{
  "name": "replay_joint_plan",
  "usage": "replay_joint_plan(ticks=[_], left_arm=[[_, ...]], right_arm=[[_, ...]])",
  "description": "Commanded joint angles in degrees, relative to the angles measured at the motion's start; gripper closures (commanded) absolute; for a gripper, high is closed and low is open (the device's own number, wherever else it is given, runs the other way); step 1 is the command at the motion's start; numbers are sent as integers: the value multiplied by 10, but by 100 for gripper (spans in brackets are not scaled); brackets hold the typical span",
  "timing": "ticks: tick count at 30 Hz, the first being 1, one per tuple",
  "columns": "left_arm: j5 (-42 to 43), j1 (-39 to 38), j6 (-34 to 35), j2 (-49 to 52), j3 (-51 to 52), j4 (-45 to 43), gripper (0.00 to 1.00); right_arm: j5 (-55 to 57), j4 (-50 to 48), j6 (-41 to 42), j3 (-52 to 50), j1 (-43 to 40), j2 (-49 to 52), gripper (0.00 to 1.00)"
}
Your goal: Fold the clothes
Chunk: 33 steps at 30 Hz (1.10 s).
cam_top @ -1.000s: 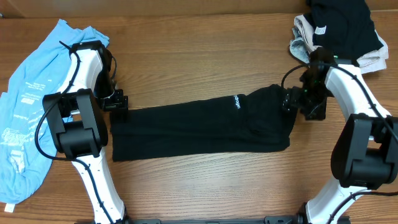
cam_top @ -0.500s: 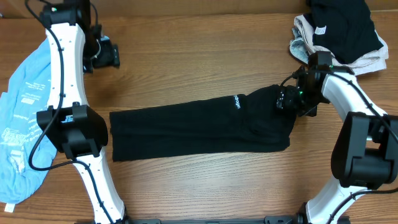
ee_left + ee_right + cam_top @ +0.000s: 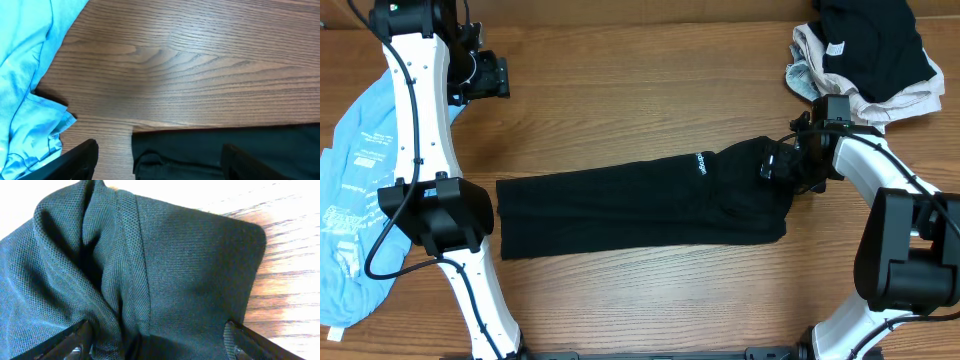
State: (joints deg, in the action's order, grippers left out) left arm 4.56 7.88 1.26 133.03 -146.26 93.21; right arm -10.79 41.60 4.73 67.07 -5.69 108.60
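Black garment (image 3: 640, 205) lies in strip; cross-fold looks pending. Right gripper (image 3: 778, 167) at its 3 o'clock end, jaws apart over fabric. Left gripper (image 3: 500, 78) at 10 o'clock, jaws apart, empty. Next, likely: clamp end, carry toward 9 o'clock.

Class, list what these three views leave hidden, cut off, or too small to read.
White logo on the black garment: overhead, too small to read.
Clothes pile: overhead, cut by the top edge; garment count unclear.
Light blue garment: overhead, cut by the left edge, partly behind the left arm.
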Motion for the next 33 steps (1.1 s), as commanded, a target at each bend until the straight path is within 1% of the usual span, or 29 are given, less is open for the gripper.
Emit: replay_joint_plan(ticks=[1, 3, 7, 9, 10, 15, 18, 20, 22, 25, 26, 27, 30, 33], left_arm=[[16, -6, -15, -2, -8, 13, 18], [42, -8, -15, -2, 0, 36, 16], [126, -8, -15, -6, 70, 36, 21], [130, -8, -15, -6, 116, 36, 25], [124, -8, -15, -6, 137, 36, 29], [113, -7, -14, -16, 211, 37, 34], [68, -7, 6, -52, 239, 37, 32], [24, -7, 21, -95, 263, 37, 28], [-1, -7, 34, -149, 296, 35, 24], [-7, -7, 41, -223, 360, 8, 13], [-7, -7, 46, -247, 392, -12, 1], [-7, -7, 49, -265, 419, -28, 0], [-8, -7, 64, -316, 529, -96, 0], [-10, -1, 83, -339, 633, -159, 1]], right_arm=[[19, 10, 13, -22, -23, 28, 12], [7, 18, 13, -12, -31, 28, 12], [-5, 19, 10, -5, -38, 28, 11], [-5, 21, 8, -6, -38, 28, 11], [-4, 22, 7, -6, -38, 28, 11], [-5, 24, -2, -6, -38, 28, 11], [-6, 27, -2, -6, -38, 28, 10], [-12, 29, -2, -6, -38, 28, 11], [-16, 33, -3, -6, -38, 28, 10], [-16, 40, -3, -6, -38, 28, 10], [-16, 41, -3, -6, -38, 28, 11], [-16, 41, -3, -6, -38, 28, 10], [-17, 41, -3, -6, -37, 28, 12], [-23, 42, -3, -6, -37, 28, 12]])
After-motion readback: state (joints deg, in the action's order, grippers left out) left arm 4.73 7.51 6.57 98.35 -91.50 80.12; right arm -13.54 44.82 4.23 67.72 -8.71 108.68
